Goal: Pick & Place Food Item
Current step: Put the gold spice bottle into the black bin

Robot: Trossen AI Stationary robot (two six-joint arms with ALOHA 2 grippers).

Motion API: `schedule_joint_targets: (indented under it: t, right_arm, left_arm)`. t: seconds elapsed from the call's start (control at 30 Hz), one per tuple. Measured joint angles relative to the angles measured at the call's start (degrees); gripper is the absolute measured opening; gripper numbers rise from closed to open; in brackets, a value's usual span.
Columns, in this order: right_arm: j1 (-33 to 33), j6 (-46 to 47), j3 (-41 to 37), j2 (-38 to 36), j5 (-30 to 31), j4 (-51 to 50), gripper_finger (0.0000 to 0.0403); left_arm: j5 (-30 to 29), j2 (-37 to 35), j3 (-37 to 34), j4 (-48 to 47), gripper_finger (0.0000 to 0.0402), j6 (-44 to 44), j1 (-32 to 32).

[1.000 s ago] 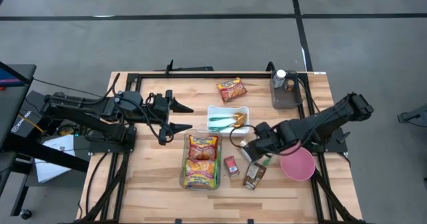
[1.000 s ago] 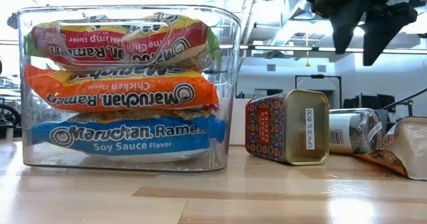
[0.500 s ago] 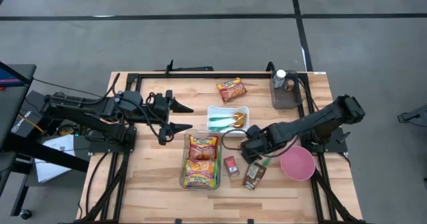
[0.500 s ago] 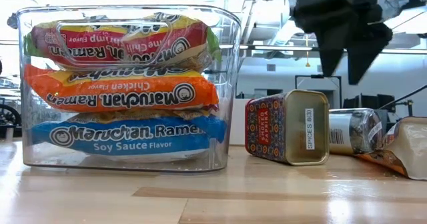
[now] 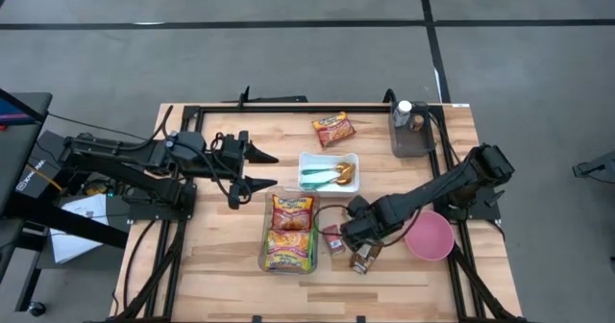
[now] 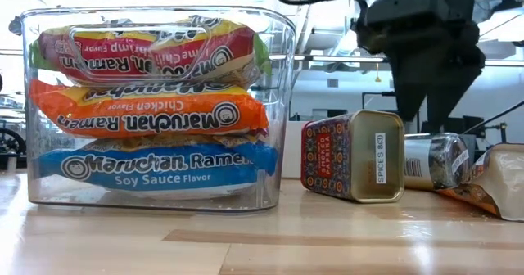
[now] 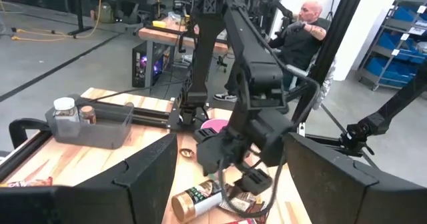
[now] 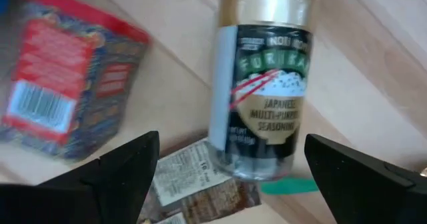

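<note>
A Furikake seasoning jar (image 8: 263,84) lies on its side on the table, right of a red spice tin (image 8: 63,84) that also lies on its side, and partly on a brown packet (image 8: 200,191). In the low view the tin (image 6: 352,156) and the jar (image 6: 434,160) lie right of the clear bin (image 6: 155,111) stacked with ramen packs. My right gripper (image 5: 350,236) is open, its fingers pointing down just above the jar, one on either side of it (image 8: 230,143). My left gripper (image 5: 272,169) is open and empty, held level beyond the bin's far left corner.
A pink bowl (image 5: 429,235) stands right of the jar. A white tray (image 5: 328,171) with utensils sits beyond the bin. A ramen packet (image 5: 332,129) and a grey bin with bottles (image 5: 411,131) lie near the far edge. A person (image 7: 303,31) sits beyond the table.
My right gripper has gone toward the table's left and near edges and come down, from just beyond the jar to just over the jar and the tin. Its fingers stay open. Nothing on the table has moved.
</note>
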Motion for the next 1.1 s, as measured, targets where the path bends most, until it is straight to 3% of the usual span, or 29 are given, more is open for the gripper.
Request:
schedule_joint_targets:
  t: [0.7, 1.1]
  right_arm:
    - [-1.22, -0.34, -8.87, 0.00, -2.51, 8.76, 0.0364]
    - [-1.09, 1.59, -8.83, -0.09, -2.55, 8.71, 0.0256]
  left_arm:
    - [0.00, 0.00, 0.00, 0.11, 0.0270, -0.44, 0.00]
    - [0.00, 0.00, -0.02, 0.10, 0.0270, -0.46, 0.00]
